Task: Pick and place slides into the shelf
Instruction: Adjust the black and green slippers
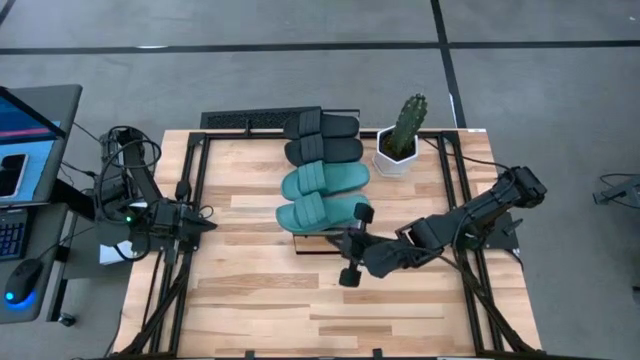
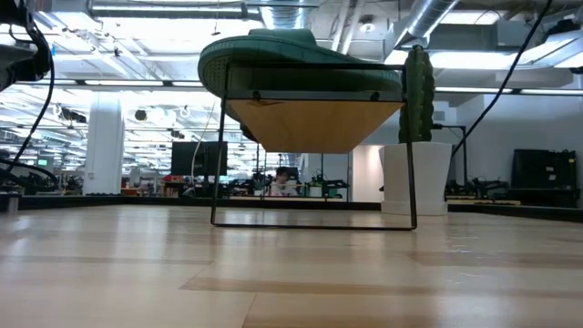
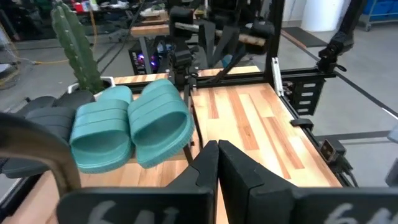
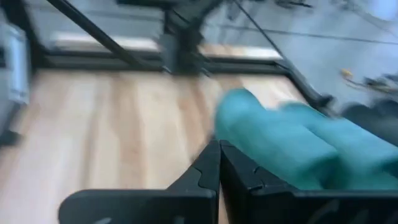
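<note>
Two black slides (image 1: 323, 125) (image 1: 325, 150) and two teal slides (image 1: 325, 180) (image 1: 318, 213) lie side by side on the shelf (image 1: 308, 241), soles down across the plank. The low view shows the shelf (image 2: 314, 123) from below, with the nearest teal slide (image 2: 273, 50) on top. My right gripper (image 1: 338, 240) (image 4: 217, 146) is shut and hovers just at the shelf's near end, beside the nearest teal slide (image 4: 280, 146). My left gripper (image 1: 210, 226) (image 3: 216, 146) is shut and waits at the table's left side, pointed toward the teal slides (image 3: 130, 127).
A cactus in a white pot (image 1: 402, 138) (image 2: 417, 109) stands right of the shelf's far end. Black frame rails (image 1: 195, 190) (image 1: 455, 180) run along both sides of the table. A laptop and a mouse (image 1: 18, 280) sit off the left edge. Bare wood lies toward the near edge (image 1: 320, 310).
</note>
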